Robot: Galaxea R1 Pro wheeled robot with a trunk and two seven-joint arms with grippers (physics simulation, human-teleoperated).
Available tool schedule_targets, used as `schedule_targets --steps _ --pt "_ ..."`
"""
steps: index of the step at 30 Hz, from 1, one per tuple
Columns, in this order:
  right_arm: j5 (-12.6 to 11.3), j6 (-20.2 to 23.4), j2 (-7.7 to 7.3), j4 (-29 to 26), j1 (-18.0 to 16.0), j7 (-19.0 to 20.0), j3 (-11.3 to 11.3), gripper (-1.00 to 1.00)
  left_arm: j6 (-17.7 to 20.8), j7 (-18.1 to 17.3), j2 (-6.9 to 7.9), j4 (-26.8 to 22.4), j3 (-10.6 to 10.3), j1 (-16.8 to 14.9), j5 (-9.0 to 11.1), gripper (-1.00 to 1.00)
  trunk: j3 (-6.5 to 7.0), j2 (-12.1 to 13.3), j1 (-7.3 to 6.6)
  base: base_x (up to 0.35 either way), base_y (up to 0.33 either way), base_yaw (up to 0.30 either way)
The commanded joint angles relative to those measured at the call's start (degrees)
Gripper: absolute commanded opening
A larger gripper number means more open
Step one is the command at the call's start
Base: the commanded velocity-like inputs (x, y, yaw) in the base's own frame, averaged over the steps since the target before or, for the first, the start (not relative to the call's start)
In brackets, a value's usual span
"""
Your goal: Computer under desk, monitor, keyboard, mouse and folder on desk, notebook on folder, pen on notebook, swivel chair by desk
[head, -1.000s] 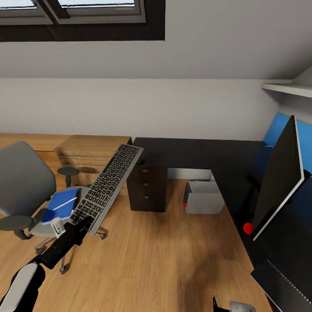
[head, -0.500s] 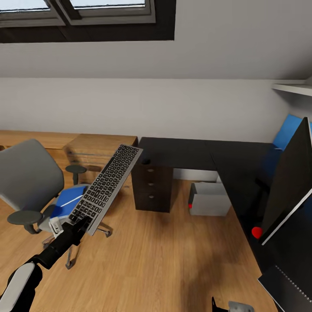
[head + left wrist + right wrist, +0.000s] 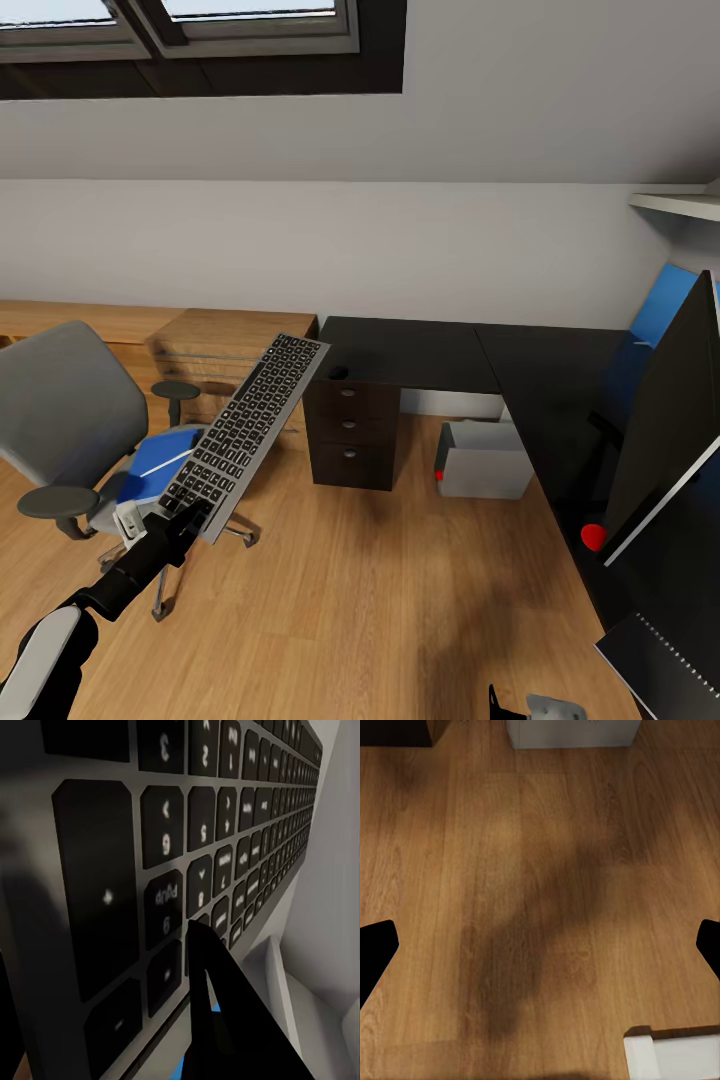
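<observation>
My left gripper (image 3: 190,515) clamps the slim silver-grey black-keyed keyboard (image 3: 245,425) by its near end (airborne, over the chair); its long axis points toward the black L-shaped desk (image 3: 420,355), ahead and to the right.

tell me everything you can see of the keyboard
The keyboard is a slim, long board with a silver-grey frame and black keys with pale legends. It is off any surface, held in the air by its near short end in the left gripper, jaws closed on that end. It tilts, with its far end rising toward the desk corner, above the swivel chair and the folder.
</observation>
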Motion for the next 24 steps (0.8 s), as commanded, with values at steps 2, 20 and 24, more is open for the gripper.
schedule_targets --steps 2,20,24 --pt "0.6 -0.2 0.00 0.1 -0.1 -0.3 -0.3 1.00 0.4 0.0 0.00 0.0 0.1 0.0 0.1 -1.00 -0.06 0.0 0.00 0.000 0.000 0.000" --pt "0.6 -0.2 -0.01 0.1 -0.1 -0.3 -0.3 1.00 0.3 -0.1 0.03 0.0 0.2 0.0 0.2 -1.00 -0.06 0.0 0.00 0.051 0.000 0.000" --pt "0.6 -0.1 -0.01 0.1 -0.1 -0.3 -0.3 1.00 0.5 -0.4 0.35 0.0 0.2 0.0 0.2 -1.00 -0.06 0.0 0.00 0.091 0.000 0.000"
